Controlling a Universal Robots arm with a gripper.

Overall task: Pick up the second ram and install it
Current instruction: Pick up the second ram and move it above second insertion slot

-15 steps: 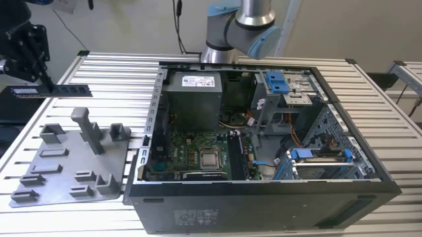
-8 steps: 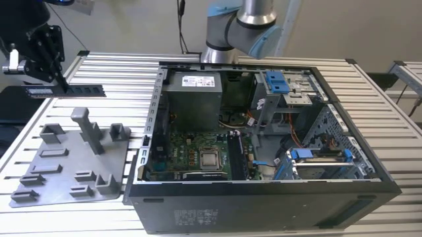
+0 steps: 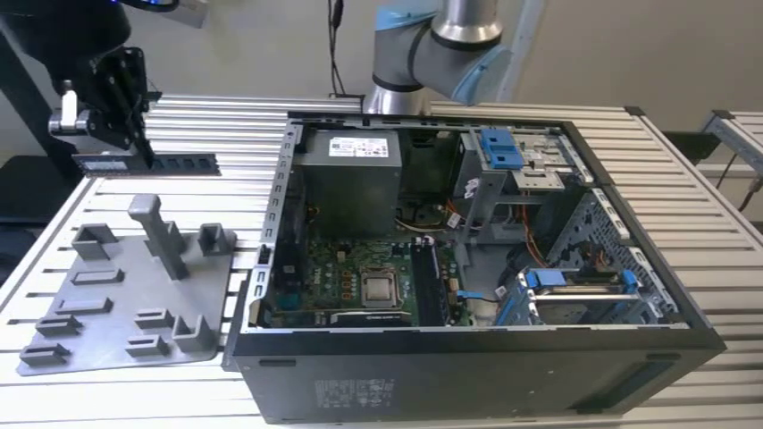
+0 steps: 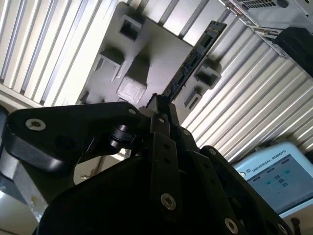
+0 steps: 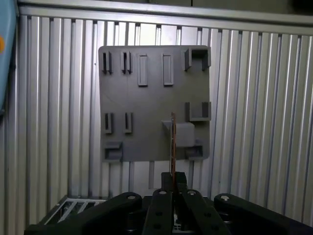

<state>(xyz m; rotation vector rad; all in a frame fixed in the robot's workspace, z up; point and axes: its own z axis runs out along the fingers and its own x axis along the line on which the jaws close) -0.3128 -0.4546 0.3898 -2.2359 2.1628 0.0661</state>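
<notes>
Pick-up looks done: the tool [image 3: 134, 147] is clamped on the ram [image 3: 179, 164], aloft over the grey holder [image 3: 120, 308], beside the case [image 3: 477, 384]. Installing likely needs it squared to a board slot.

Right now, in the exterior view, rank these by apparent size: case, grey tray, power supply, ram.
1. case, largest by far
2. tray
3. power supply
4. ram, smallest: a thin strip held in the gripper
</notes>
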